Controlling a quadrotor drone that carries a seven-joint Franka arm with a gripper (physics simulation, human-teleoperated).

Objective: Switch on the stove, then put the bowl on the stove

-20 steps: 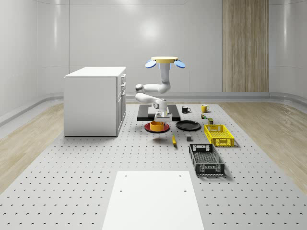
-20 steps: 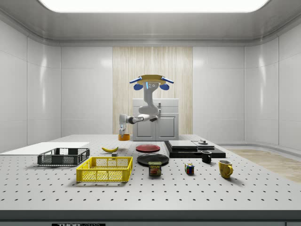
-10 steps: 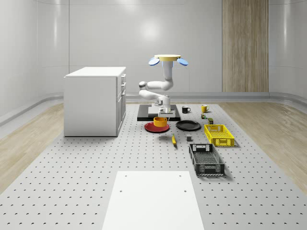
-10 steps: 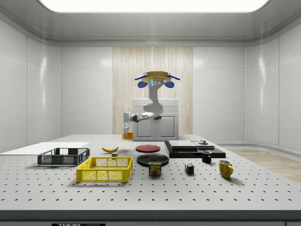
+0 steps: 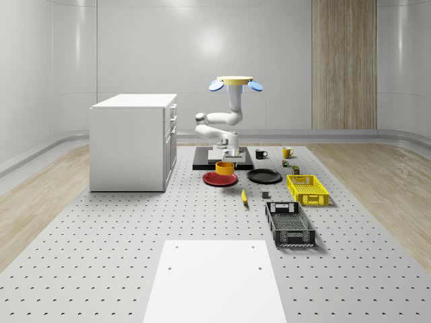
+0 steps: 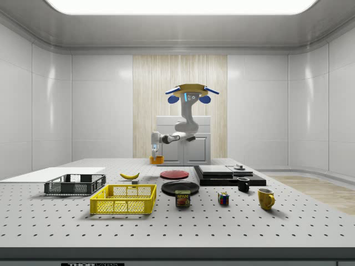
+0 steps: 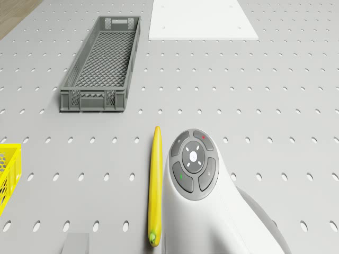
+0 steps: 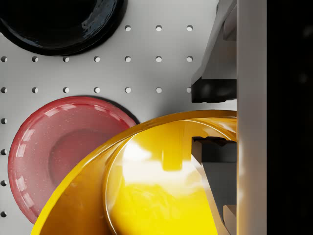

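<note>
Wrist view: my gripper (image 8: 215,117) pinches the rim of the orange bowl (image 8: 146,186), one finger (image 8: 212,90) outside the wall and the other inside, closed down on it. Nothing lies in the bowl. Below it sit the red plate (image 8: 58,147) and, at about 11 o'clock from the bowl in this frame, the black plate (image 8: 58,24); both are bare.

In the whole-scene view the bowl (image 5: 225,167) hangs clear of the table, just above the red plate (image 5: 220,179), with the stove (image 5: 222,159) just behind it. I hover over the stove's near edge, rotors (image 5: 236,83) high, arm folded down toward the bowl.

The grey crate (image 7: 103,63) and yellow crate (image 5: 307,189) hold nothing that I can see. The banana (image 7: 154,182) lies on the table in front of my arm, the white mat (image 7: 201,18) beyond the crate. A black mug (image 5: 260,154) and a yellow mug (image 5: 287,152) stand at 3 o'clock of the stove. The white cabinet (image 5: 133,141) is at its 9 o'clock.

Since half a second ago, the bowl has crept closer to the stove, most plainly in the side view.
</note>
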